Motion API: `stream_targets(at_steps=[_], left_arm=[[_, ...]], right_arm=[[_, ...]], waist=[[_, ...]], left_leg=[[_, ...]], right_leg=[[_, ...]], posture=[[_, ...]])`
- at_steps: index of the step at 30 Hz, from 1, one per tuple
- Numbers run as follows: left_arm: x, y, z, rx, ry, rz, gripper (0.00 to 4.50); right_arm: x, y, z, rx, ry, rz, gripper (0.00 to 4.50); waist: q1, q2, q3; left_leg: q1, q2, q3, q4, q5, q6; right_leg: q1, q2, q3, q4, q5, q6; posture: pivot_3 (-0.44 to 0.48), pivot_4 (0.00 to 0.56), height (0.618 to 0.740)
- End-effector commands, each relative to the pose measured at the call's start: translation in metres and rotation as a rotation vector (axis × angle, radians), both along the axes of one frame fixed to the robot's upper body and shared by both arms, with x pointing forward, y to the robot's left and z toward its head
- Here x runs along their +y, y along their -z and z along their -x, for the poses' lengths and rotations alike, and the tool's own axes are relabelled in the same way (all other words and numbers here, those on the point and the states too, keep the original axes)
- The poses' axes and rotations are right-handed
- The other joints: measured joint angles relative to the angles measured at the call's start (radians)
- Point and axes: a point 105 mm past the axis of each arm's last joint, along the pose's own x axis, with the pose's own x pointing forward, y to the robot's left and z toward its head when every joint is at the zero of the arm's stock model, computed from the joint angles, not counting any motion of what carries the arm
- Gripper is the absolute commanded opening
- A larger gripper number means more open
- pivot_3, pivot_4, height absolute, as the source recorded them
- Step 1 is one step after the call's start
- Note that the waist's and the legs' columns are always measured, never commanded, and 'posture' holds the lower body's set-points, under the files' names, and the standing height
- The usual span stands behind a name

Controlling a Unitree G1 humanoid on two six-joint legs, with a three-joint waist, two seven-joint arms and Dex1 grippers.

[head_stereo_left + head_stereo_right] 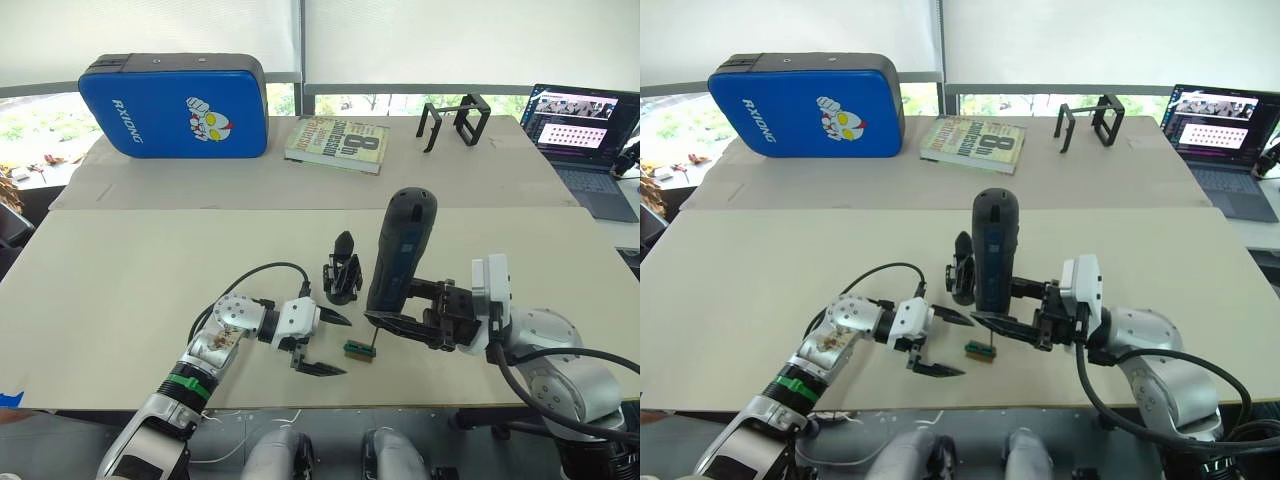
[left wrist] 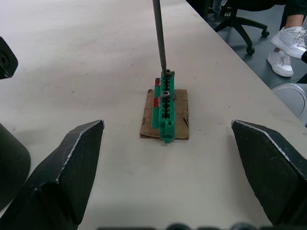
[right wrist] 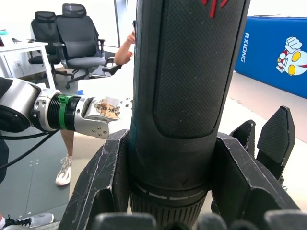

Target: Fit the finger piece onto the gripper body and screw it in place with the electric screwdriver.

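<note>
I am holding the thick black pen-shaped electric screwdriver (image 1: 402, 250) upright in the clamped right end effector (image 1: 405, 322), its thin bit touching the small green screw block (image 2: 164, 108) on the tabletop (image 1: 130, 280). The left end effector (image 1: 325, 343) is gaping empty beside it; the small black gripper body (image 1: 341, 272) is standing just beyond.

On the table (image 1: 120, 270) before me, the gripper body (image 1: 341, 272) stands just left of the electric screwdriver (image 1: 398, 252), whose bit meets a small block (image 1: 358, 349) in front. My left tool (image 1: 322, 344) lies left of that block, my right tool (image 1: 405, 322) right; a case (image 1: 175, 106), book (image 1: 338, 143), wire stand (image 1: 455, 124) and laptop (image 1: 585, 125) line the far edge.
</note>
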Motion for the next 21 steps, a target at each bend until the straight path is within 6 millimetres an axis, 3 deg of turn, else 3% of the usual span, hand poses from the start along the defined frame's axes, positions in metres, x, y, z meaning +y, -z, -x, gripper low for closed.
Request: stream_targets(at_steps=[1,21], left_arm=[[-0.0018,-0.0081,-0.0026,-0.031,0.002,0.019,4.5],[-0.0023,-0.0064,-0.0045,-0.032,-0.002,0.017,4.5]], right_arm=[[0.0011,-0.0134,0.0056,-0.079,-0.022,-0.021,1.94],[0.0013,-0.0132,0.0091,-0.07,-0.038,-0.023,1.94]], waist=[[0.0,0.0,0.0],[0.0,0.0,0.0]], left_leg=[[0.0,0.0,0.0,0.0,0.0,0.0],[0.0,0.0,0.0,0.0,0.0,0.0]], right_leg=[[0.0,0.0,0.0,0.0,0.0,0.0],[0.0,0.0,0.0,0.0,0.0,0.0]], posture=[[0.0,0.15,0.74],[0.0,0.15,0.74]])
